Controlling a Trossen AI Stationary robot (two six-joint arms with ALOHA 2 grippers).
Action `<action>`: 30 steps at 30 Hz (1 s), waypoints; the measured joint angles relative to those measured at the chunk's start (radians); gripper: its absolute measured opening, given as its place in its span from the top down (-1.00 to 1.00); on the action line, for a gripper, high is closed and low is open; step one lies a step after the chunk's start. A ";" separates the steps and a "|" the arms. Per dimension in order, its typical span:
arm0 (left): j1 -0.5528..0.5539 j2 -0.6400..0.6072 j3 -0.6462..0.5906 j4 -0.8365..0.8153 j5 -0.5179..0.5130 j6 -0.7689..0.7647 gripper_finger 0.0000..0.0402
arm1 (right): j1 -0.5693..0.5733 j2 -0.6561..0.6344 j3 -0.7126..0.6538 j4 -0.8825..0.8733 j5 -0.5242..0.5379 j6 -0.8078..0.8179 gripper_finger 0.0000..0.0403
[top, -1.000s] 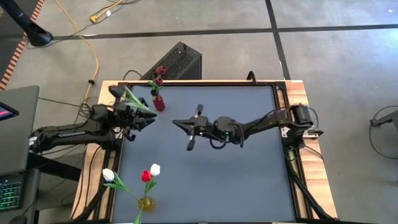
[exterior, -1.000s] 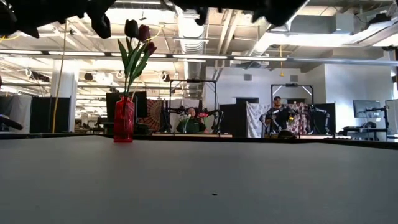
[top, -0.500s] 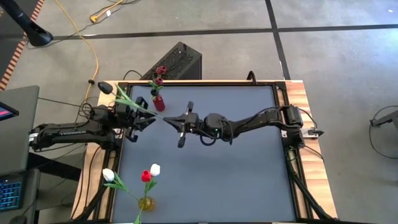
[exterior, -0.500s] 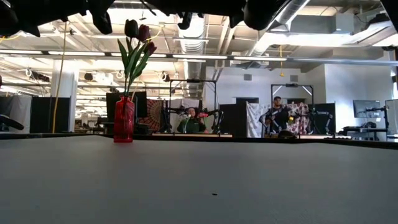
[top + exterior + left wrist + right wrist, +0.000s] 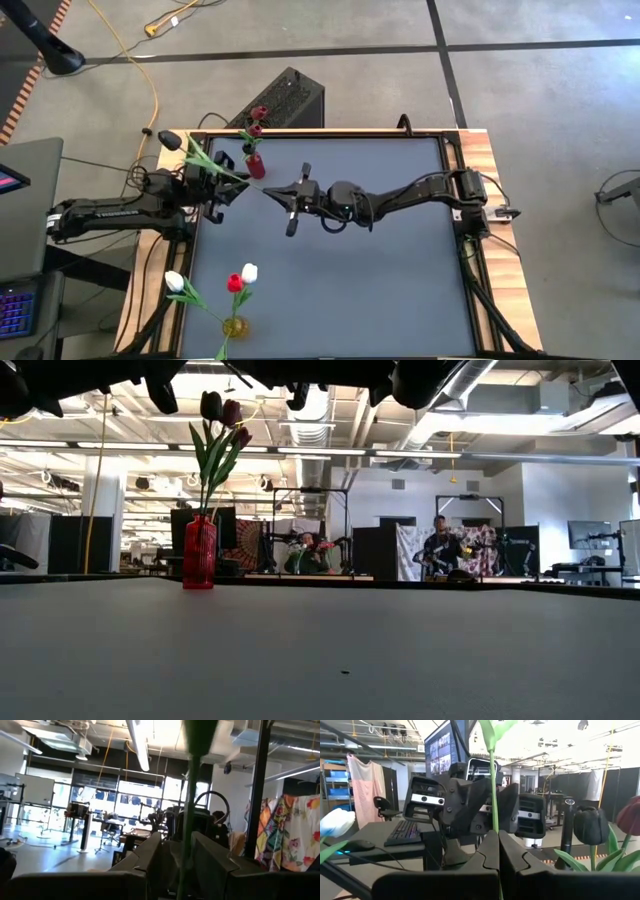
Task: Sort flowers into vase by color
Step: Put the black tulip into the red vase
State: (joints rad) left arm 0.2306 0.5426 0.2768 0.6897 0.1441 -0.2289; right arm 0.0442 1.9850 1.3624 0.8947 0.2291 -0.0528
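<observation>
A tulip with a dark head (image 5: 170, 140) and a green stem (image 5: 207, 160) lies slanted in the air between both grippers, above the table's far left part. My left gripper (image 5: 222, 190) (image 5: 177, 855) is part open around its stem. My right gripper (image 5: 268, 189) (image 5: 496, 837) reaches in from the table's right and is shut on the same stem. A red vase (image 5: 255, 166) (image 5: 200, 552) holding dark and dark red tulips (image 5: 222, 410) stands just beyond them. A yellow vase (image 5: 235, 325) with white and red tulips stands at the near left edge. My left gripper has the stem (image 5: 186, 840) loose between its two parted fingers, which lie across it, part-way along its length. The tulip is lifted clear, its head pointing toward the far left corner. My right gripper pinches the stem (image 5: 493, 822) near its bare lower end between its fingers, coming level from the table's right. The stem rises out of the hold toward the left gripper.
The red vase stands close to both grippers, at the table's far edge. A black box (image 5: 285, 98) sits on the floor beyond the table. The dark tabletop (image 5: 380, 280) stretches to the right and near side. People and other robot stations show in the room behind.
My right gripper has moved toward the table's left, carrying the stem it already held along between the left gripper's parted fingers, then stayed there. The tulip's head has shifted a little toward the far left corner.
</observation>
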 joint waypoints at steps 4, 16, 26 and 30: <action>0.000 0.000 0.000 0.000 0.002 0.001 0.63 | -0.001 0.000 0.000 0.002 0.000 0.000 0.92; 0.000 0.000 0.000 -0.017 -0.022 -0.010 1.00 | -0.001 -0.003 0.000 0.002 -0.006 -0.009 0.60; 0.000 0.000 0.184 -0.354 0.013 0.039 1.00 | 0.001 -0.125 0.000 -0.287 -0.034 -0.044 0.02; 0.000 0.000 0.373 -0.737 -0.016 0.131 1.00 | 0.001 -0.247 0.000 -0.610 -0.029 -0.146 -0.18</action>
State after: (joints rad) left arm 0.2306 0.5430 0.6496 -0.0474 0.1281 -0.0978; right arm 0.0456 1.7379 1.3624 0.2849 0.2005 -0.1985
